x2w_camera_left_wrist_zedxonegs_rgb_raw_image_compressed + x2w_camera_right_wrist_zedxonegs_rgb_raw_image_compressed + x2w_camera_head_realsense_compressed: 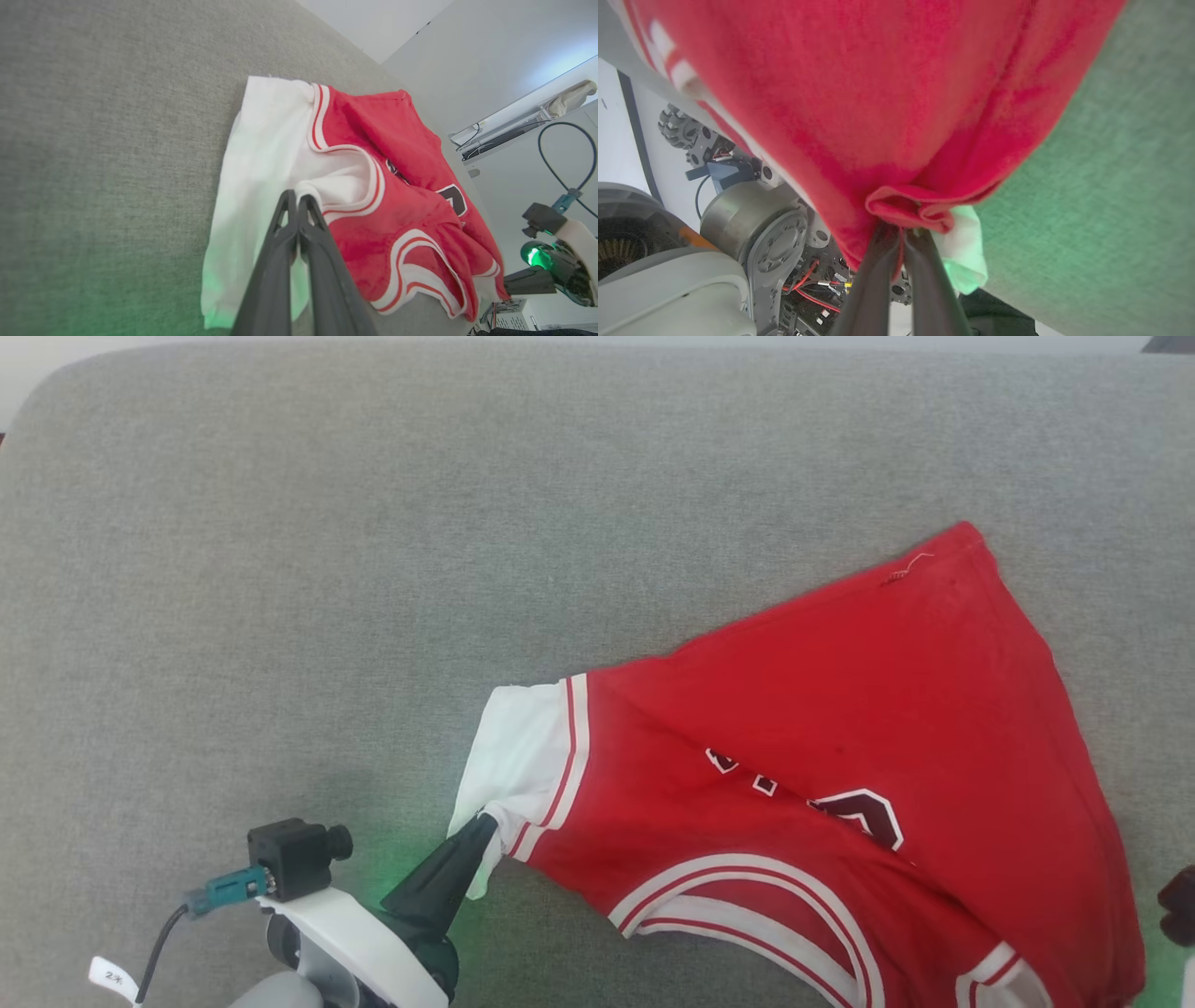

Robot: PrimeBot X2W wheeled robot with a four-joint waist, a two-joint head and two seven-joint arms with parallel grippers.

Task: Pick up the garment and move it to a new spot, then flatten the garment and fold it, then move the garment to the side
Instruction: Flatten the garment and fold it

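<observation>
The garment (840, 728), a red jersey with white sleeves and striped trim, lies crumpled on the grey padded surface (373, 569) at the lower right of the head view. My left gripper (484, 823) reaches in from the lower left and is shut on the edge of the white sleeve (513, 747). The left wrist view shows its closed fingers (280, 261) pinching that sleeve (261, 154). My right gripper (901, 231) is shut on a bunched fold of the red fabric (878, 93) at the near right edge. Part of the black lettering (864, 812) shows among the folds.
The grey surface stretches wide to the left and far side of the garment. Its near edge drops off above the robot's base (752, 233). My right arm's green-lit wrist (546, 261) shows beyond the garment in the left wrist view.
</observation>
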